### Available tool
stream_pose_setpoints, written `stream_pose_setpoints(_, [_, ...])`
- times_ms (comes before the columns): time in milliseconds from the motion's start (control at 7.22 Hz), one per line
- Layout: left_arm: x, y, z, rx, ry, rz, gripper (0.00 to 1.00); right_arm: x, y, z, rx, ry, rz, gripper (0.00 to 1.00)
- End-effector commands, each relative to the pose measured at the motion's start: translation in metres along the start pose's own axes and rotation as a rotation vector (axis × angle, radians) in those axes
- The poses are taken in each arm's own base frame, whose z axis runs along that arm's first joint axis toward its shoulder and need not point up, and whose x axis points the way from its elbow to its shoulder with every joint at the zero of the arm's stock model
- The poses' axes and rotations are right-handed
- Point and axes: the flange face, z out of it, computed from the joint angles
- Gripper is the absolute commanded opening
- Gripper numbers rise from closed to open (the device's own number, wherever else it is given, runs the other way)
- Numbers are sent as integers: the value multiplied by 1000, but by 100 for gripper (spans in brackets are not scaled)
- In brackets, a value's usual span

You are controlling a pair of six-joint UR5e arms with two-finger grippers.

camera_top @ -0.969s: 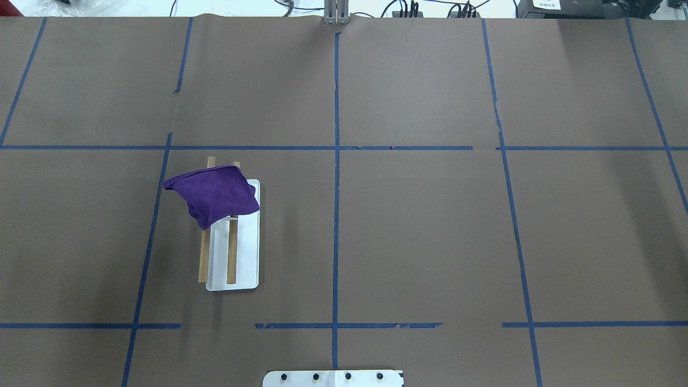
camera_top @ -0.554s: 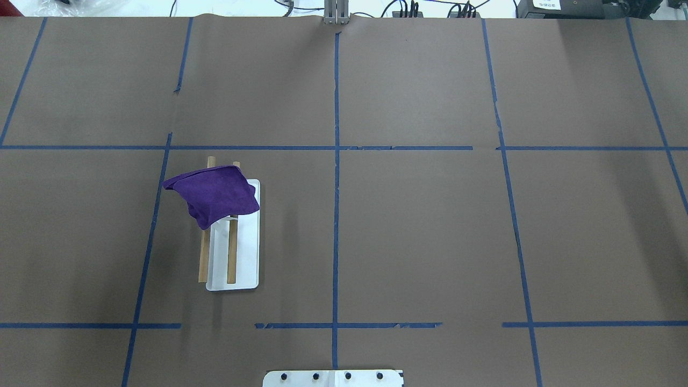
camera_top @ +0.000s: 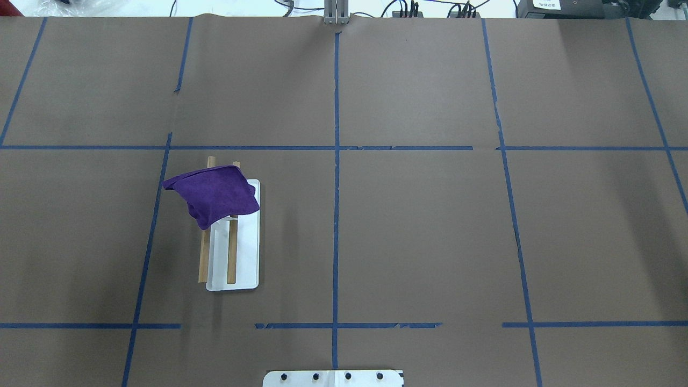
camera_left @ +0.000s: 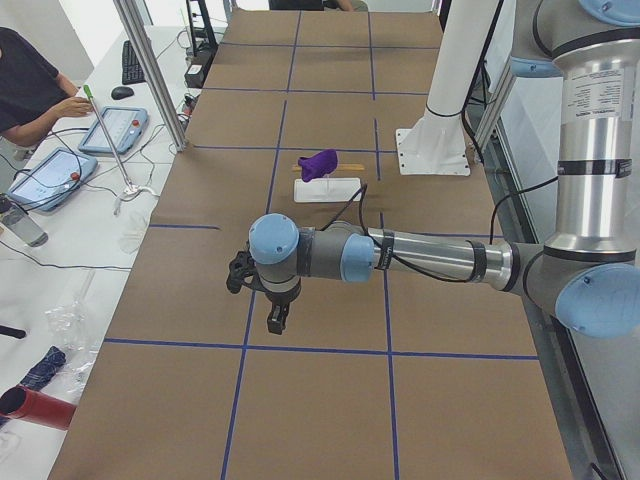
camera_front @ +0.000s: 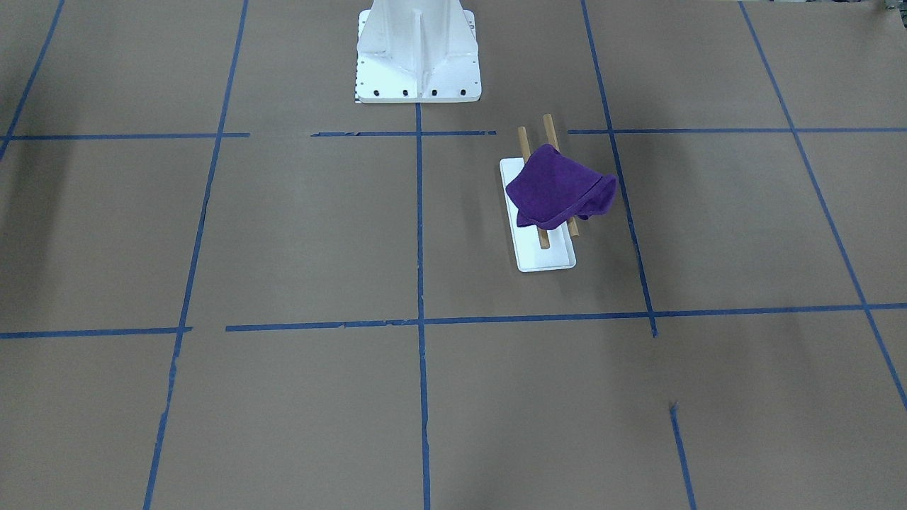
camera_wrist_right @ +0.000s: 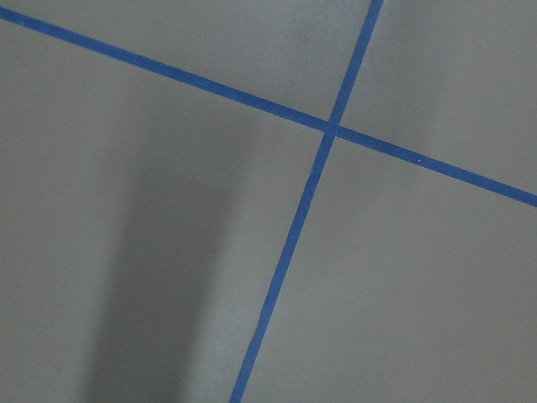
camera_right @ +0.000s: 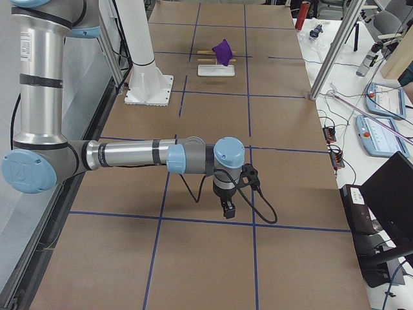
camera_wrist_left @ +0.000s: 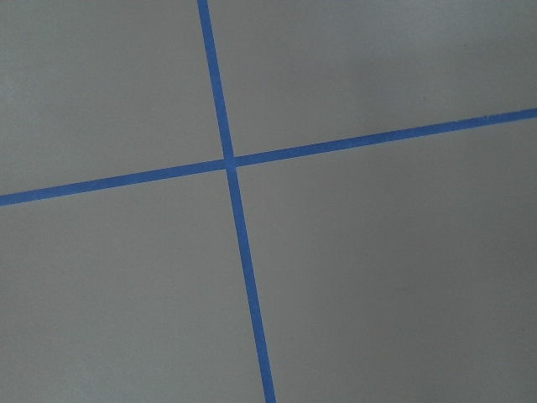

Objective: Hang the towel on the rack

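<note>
The purple towel (camera_top: 215,196) lies crumpled over the far ends of the rack's two wooden rods (camera_top: 232,258), above the white base (camera_top: 246,266). It also shows in the front view (camera_front: 556,188), draped on the rack (camera_front: 545,256). Both grippers are far from it and show only in the side views. The left gripper (camera_left: 276,322) hangs over the paper near the table's left end. The right gripper (camera_right: 228,211) hangs near the right end. I cannot tell whether either is open or shut. The wrist views show only brown paper and blue tape.
The white robot pedestal (camera_front: 418,57) stands at the table's robot side. Blue tape lines (camera_top: 336,215) cross the brown paper. A metal post (camera_left: 150,70) and an operator (camera_left: 30,85) with tablets are along the table's side opposite the robot.
</note>
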Motion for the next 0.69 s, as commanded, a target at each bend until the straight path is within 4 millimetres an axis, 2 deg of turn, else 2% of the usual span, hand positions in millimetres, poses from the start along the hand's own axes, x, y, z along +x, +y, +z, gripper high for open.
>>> stream_pose_setpoints(0, [0, -4, 4, -13, -43, 9, 100, -4, -1, 24, -49, -17, 24, 100])
stream_pose_setpoints(138, [2, -5, 3, -10, -44, 12, 100, -8, -3, 29, -58, -20, 22, 100])
stream_pose_setpoints(554, [-1, -7, 7, -17, -34, 5, 100, -15, -13, 20, -39, -14, 4, 100])
